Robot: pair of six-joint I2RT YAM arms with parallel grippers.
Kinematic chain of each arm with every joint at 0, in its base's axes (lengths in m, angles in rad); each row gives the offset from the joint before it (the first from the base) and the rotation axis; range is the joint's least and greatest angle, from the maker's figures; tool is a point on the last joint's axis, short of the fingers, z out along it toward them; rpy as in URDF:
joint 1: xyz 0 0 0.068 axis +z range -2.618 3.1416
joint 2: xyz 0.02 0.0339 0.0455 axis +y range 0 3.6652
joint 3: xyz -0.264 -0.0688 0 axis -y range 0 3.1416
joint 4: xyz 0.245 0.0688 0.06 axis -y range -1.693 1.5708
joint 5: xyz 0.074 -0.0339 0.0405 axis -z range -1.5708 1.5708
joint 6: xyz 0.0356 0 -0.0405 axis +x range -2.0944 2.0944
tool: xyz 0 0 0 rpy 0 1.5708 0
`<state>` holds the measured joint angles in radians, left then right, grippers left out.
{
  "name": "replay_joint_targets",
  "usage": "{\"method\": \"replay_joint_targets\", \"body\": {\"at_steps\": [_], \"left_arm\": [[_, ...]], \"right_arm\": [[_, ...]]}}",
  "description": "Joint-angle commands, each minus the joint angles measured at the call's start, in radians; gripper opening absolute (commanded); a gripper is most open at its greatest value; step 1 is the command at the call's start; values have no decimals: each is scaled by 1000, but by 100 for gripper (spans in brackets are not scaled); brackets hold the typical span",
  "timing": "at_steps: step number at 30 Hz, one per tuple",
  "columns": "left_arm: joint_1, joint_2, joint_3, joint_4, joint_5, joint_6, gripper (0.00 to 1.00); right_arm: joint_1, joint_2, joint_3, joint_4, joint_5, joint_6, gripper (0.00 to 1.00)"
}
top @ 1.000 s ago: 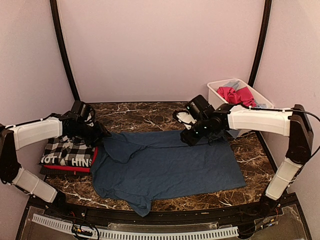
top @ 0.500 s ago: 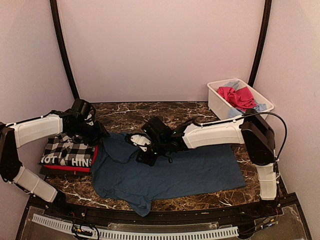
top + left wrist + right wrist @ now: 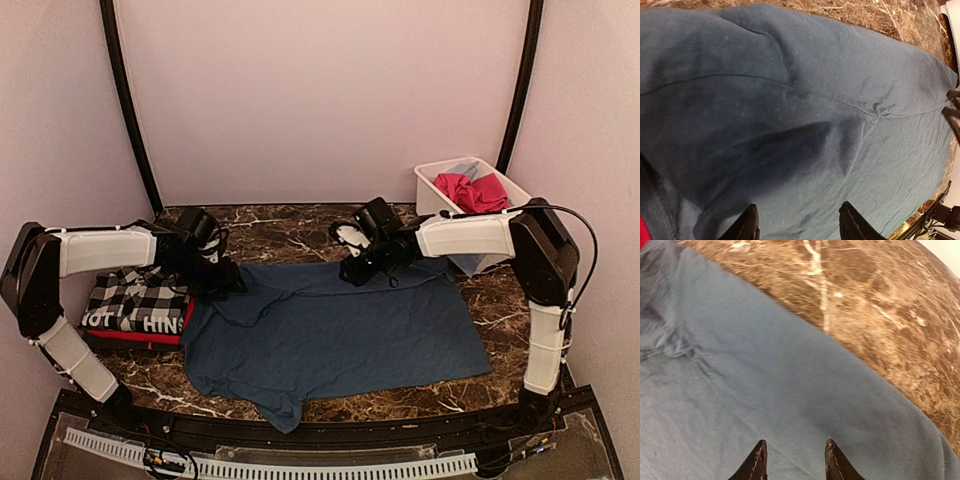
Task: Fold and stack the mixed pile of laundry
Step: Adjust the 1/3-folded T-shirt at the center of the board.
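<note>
Left gripper (image 3: 799, 212) stood open, jaws empty, over the navy blue tee (image 3: 330, 330); right gripper (image 3: 795, 447) likewise open at its far edge. The tee lay spread, lightly wrinkled, on the marble table (image 3: 280, 232), beside the folded checked garment (image 3: 135, 303) stacked on the red tee (image 3: 150, 337).

Far strip of worktop (image 3: 275, 232) is bare between the arms: open passage. Navy tee (image 3: 330, 335) lies flat mid-worktop, low, passable above. Left side: folded stack, checked garment (image 3: 135, 303) on red tee (image 3: 150, 337), touching the navy tee's left edge. Far right: white tub (image 3: 432, 200), raised walls, close behind the right forearm. Left hand (image 3: 228, 283) and right hand (image 3: 350, 272) sit well apart at the tee's far edge; the gap between them is free.
</note>
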<state>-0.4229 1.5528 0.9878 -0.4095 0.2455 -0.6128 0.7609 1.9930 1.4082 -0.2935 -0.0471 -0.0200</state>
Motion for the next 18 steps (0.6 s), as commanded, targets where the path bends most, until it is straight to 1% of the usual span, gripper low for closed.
{"method": "replay_joint_targets", "body": {"at_steps": [1, 4, 11, 18], "left_arm": [[-23, 90, 44, 31, -17, 36, 54], [-24, 156, 68, 41, -17, 47, 53], [-45, 271, 103, 68, 7, 70, 53], [-102, 285, 140, 68, 50, 64, 52]], "right_arm": [[-61, 2, -6, -15, 41, 49, 36], [-103, 33, -2, -52, 95, 63, 34], [-174, 58, -54, -111, 128, 106, 33], [-232, 41, -106, -156, 149, 189, 33]]}}
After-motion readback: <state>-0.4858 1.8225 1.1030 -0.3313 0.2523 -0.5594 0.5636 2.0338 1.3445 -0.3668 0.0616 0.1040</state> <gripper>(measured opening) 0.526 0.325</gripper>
